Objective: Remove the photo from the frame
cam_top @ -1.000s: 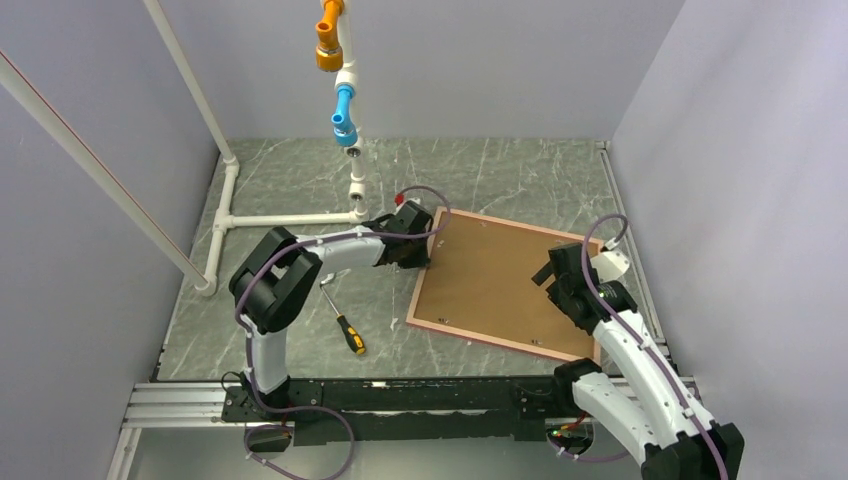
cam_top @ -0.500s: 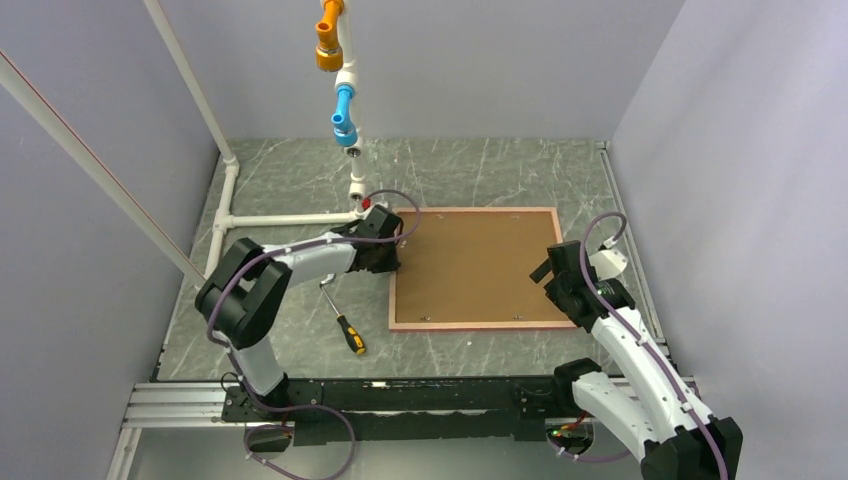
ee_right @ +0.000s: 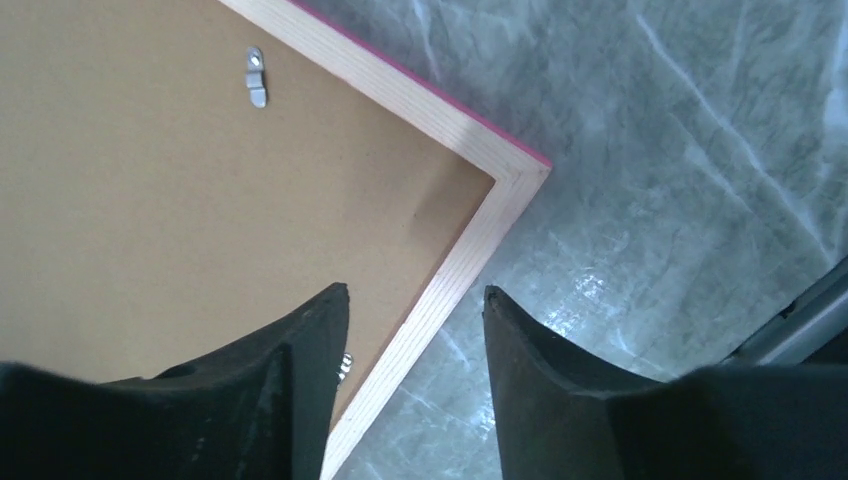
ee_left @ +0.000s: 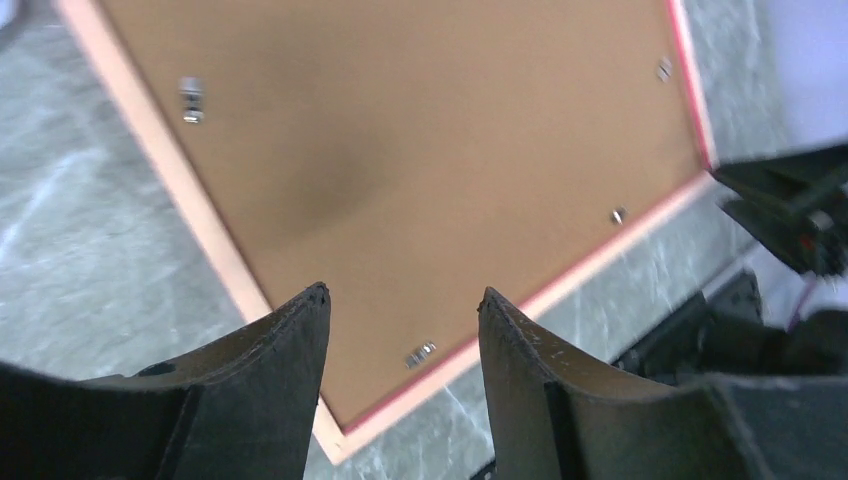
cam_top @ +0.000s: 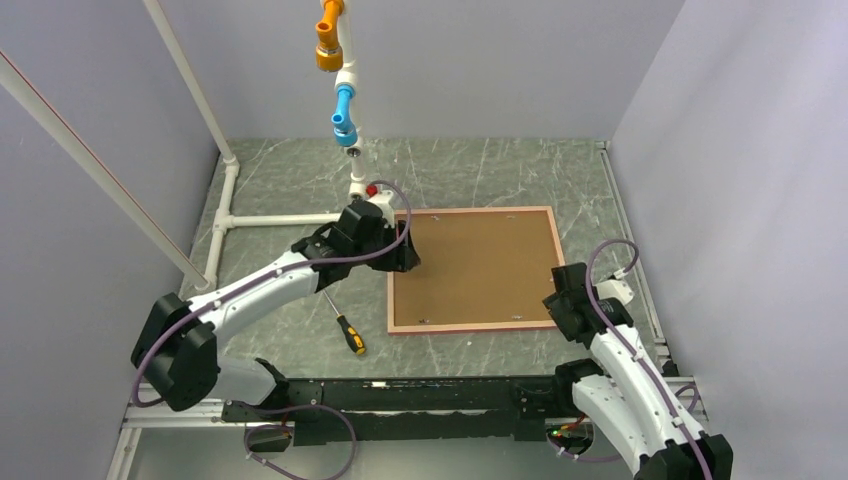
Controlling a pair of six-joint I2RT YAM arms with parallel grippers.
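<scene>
The frame (cam_top: pixel 470 323) lies face down on the table, its pink-red border around a brown backing board (cam_top: pixel 475 268). The photo is hidden beneath that board. My left gripper (cam_top: pixel 405 258) hovers over the frame's left edge, open with nothing between its fingers; in the left wrist view the left gripper (ee_left: pixel 402 295) looks down on the board and the frame's border (ee_left: pixel 600 255). My right gripper (cam_top: pixel 558 285) is at the frame's near right corner, open and empty. In the right wrist view the right gripper (ee_right: pixel 415 290) straddles the frame's border (ee_right: pixel 455 262). Small metal clips (ee_right: pixel 257 77) hold the board.
A screwdriver (cam_top: pixel 345 322) with a black and yellow handle lies left of the frame. A white pipe structure (cam_top: pixel 285 218) stands at the back left, with orange and blue fittings (cam_top: pixel 343 108) hanging above. Grey walls close in both sides.
The frame has swung from tilted to square with the table. The left gripper has let go of its edge, opened and risen. The right gripper has narrowed and drawn back toward the near right corner.
</scene>
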